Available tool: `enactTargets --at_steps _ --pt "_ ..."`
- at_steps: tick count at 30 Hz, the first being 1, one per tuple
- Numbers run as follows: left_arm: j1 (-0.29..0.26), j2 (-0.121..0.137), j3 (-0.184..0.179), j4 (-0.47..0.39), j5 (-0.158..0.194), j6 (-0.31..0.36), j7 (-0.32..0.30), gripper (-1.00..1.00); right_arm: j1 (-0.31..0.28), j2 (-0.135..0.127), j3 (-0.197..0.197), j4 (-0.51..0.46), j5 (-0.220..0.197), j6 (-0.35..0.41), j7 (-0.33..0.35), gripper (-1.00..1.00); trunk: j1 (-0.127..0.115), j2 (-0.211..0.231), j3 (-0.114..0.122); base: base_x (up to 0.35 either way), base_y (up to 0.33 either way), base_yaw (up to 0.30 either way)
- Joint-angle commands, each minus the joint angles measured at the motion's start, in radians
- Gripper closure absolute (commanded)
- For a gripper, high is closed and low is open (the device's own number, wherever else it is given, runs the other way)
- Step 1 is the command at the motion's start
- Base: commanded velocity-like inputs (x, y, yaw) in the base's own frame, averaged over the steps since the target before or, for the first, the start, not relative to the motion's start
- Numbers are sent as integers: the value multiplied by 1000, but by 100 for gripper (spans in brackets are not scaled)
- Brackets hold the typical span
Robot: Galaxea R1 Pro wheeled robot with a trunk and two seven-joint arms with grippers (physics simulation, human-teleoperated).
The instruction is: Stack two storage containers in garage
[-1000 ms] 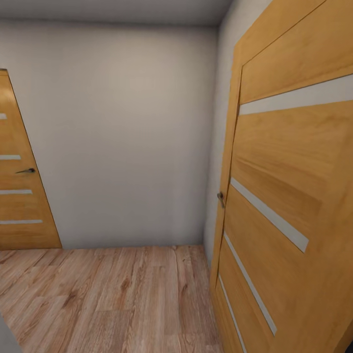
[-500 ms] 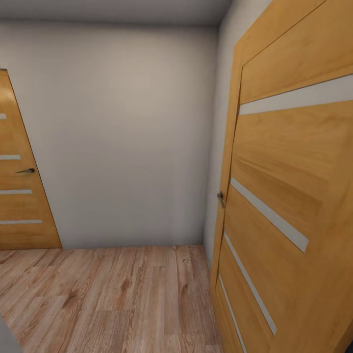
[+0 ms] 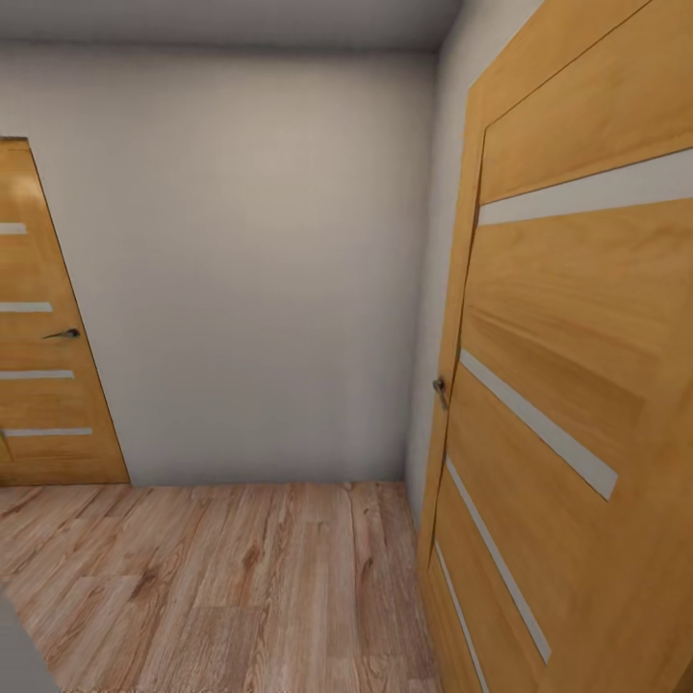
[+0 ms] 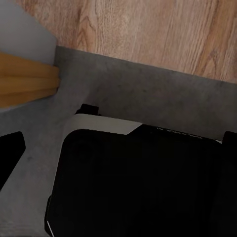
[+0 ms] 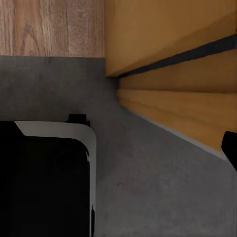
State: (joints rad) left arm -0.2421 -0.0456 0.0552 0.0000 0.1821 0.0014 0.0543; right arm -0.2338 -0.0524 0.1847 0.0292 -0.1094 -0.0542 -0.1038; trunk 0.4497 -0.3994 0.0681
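- Turning slightly: against the earlier head pictures, the whole view has shifted, so the camera moved, not the room.
- Ahead stand a grey wall (image 3: 260,269), a far door (image 3: 43,327), a near door (image 3: 568,404) and wood-plank floor (image 3: 221,577).
- Wrist views look down on concrete floor (image 5: 158,187) meeting planks, beside the robot's base (image 4: 143,182).
- Containers aren't visible; I judge the robot in transit.
- Either pincer's state: cannot tell.

**Two wooden doors in a bare corner**

A wooden door (image 3: 577,385) with pale horizontal strips stands open close at the right, a small metal handle (image 3: 440,391) at its edge. A second matching door (image 3: 43,337) is shut in the far left, with a dark lever (image 3: 64,334). Between them runs a plain grey-white wall (image 3: 260,269). Light wood planks (image 3: 231,577) cover the ground below.
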Motion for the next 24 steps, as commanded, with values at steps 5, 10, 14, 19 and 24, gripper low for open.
enactTargets --at_steps 5,10,14,19,24 --pt "0 -1 5 0 3 0 2 -100 -1 0 9 3 -10 -6 -1 -100 0 -1 0 0 0 251" --pt "0 -3 5 0 2 0 2 -100 -1 0 9 3 -11 -6 -1 -100 0 -1 0 0 0 148" --pt "0 -4 5 0 1 0 2 -100 -1 0 9 3 -11 -6 -1 -100 0 -1 0 0 0 25" --pt "0 -5 5 0 0 0 2 -100 -1 0 9 3 -12 -6 -1 -100 0 -1 0 1 0 3" --pt "0 -4 5 0 1 0 2 -100 -1 0 9 3 -12 -6 -1 -100 0 -1 0 77 -85 0"
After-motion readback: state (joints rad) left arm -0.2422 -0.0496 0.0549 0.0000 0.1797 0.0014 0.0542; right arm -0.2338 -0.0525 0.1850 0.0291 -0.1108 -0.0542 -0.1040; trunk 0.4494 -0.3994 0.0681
